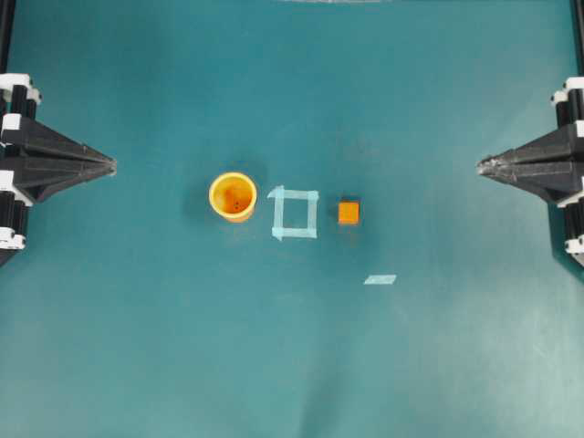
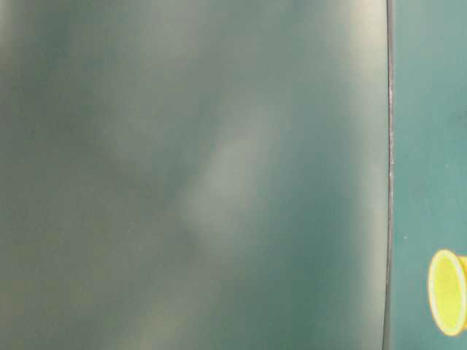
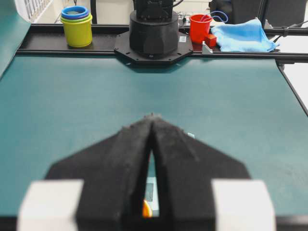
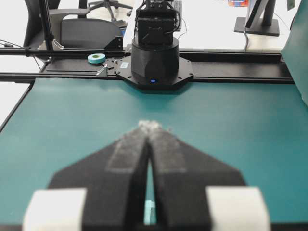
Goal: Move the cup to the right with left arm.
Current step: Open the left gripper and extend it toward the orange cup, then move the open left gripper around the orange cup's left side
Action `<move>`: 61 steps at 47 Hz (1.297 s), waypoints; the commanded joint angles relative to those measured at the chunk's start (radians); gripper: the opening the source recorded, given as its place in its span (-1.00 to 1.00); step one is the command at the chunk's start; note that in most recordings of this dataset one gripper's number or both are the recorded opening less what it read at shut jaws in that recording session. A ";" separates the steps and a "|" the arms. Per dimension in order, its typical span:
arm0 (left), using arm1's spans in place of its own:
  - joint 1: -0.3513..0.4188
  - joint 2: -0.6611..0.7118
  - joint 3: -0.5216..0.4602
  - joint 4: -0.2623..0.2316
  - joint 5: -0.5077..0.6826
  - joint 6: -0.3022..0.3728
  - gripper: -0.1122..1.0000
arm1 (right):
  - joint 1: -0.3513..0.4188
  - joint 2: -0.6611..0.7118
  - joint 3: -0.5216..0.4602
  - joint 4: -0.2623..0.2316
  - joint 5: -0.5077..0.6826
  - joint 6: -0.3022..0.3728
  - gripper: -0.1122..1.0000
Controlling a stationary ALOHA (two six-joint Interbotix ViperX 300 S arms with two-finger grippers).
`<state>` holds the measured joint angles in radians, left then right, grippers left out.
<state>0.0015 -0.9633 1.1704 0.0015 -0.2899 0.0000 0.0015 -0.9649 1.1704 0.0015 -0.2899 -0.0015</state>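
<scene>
The yellow-orange cup [image 1: 233, 196] stands upright on the green mat, left of centre in the overhead view. Its yellow rim shows at the right edge of the table-level view as the cup [image 2: 448, 292]. A sliver of the cup [image 3: 147, 209] peeks through the slit between the left fingers. My left gripper [image 1: 111, 165] rests at the far left edge, tips together, well short of the cup, with nothing in it. In its own view the left gripper [image 3: 152, 117] is shut. My right gripper [image 1: 481, 165] sits shut at the far right edge; the right gripper [image 4: 150, 125] also shows closed tips.
A pale tape square [image 1: 295, 213] lies just right of the cup, and a small orange cube [image 1: 349, 213] beyond it. A loose tape strip [image 1: 380, 279] lies lower right. Stacked cups [image 3: 76, 26], a red cup [image 3: 199, 27] and a blue cloth [image 3: 243, 36] sit beside the far arm base.
</scene>
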 commanded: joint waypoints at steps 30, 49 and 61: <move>-0.005 0.183 -0.002 0.009 -0.035 -0.017 -0.79 | 0.003 0.021 -0.017 0.000 0.017 0.005 -0.81; -0.003 0.282 0.000 0.009 -0.117 -0.017 -0.22 | 0.003 0.020 -0.021 0.002 0.017 0.005 -0.81; 0.023 0.330 -0.006 0.008 -0.118 -0.031 0.27 | 0.003 0.018 -0.026 0.002 0.020 0.006 -0.82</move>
<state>0.0138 -0.6443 1.1781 0.0092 -0.4019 -0.0276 0.0031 -0.9495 1.1704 0.0015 -0.2669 0.0031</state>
